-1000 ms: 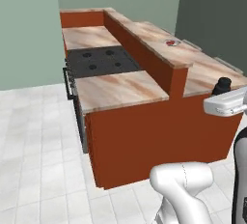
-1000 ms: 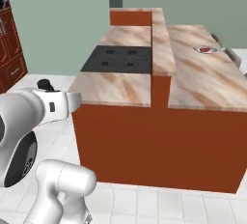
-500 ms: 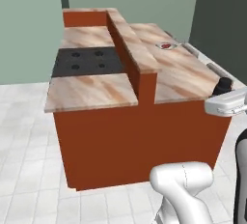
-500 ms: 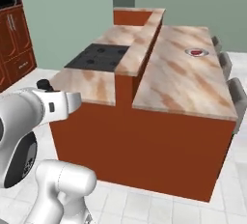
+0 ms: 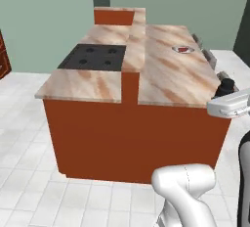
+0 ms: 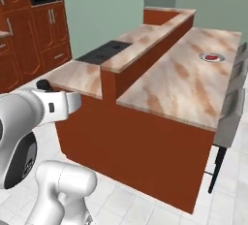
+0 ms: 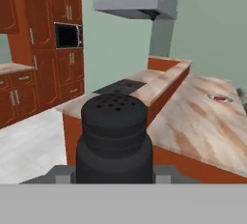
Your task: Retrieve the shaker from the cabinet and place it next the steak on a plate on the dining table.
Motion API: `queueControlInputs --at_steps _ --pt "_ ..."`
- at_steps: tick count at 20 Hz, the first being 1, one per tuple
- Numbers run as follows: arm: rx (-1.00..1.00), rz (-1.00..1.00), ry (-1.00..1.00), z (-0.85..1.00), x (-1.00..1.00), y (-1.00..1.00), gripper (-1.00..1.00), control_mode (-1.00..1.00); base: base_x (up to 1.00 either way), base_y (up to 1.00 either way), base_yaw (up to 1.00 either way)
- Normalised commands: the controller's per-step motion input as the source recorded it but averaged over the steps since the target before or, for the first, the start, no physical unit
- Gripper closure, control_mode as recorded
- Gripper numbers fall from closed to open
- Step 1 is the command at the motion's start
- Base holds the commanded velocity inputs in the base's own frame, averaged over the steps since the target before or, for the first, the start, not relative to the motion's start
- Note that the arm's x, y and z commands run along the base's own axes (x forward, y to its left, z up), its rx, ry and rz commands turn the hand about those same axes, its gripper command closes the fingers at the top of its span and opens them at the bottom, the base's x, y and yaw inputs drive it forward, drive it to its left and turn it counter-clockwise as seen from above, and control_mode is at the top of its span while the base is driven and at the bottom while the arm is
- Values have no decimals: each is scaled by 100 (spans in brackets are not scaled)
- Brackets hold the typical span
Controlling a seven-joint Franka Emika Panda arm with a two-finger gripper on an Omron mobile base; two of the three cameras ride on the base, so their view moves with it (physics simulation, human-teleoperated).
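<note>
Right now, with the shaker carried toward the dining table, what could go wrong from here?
1. The plate with the steak sits at the far end of the dining table; the arm may not reach it from this spot.
2. The shaker is small and might slip from the jaws while the base drives.
3. Grey stools line the table's side and could block the base.

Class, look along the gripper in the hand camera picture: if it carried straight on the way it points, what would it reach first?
Probably the near edge of the stove counter. The gripper, shut on the shaker, points left of the dining table, toward the stove side; the plate with the steak lies off to the right. Depth is uncertain.
</note>
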Motion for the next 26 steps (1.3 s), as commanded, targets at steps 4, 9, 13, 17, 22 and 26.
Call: queueControlInputs --at_steps 4,9,13,17,22,26 --pt "0 0 0 0 0 0 100 100 -31 -100 36" --pt "0 0 0 0 0 0 100 100 -28 -100 35" --pt "0 0 0 0 0 0 100 100 -10 -100 38" --pt "0 0 0 0 0 0 100 100 0 -100 39" --pt "0 0 0 0 0 0 100 100 0 -100 45" --pt "0 0 0 0 0 0 100 100 0 -100 48"
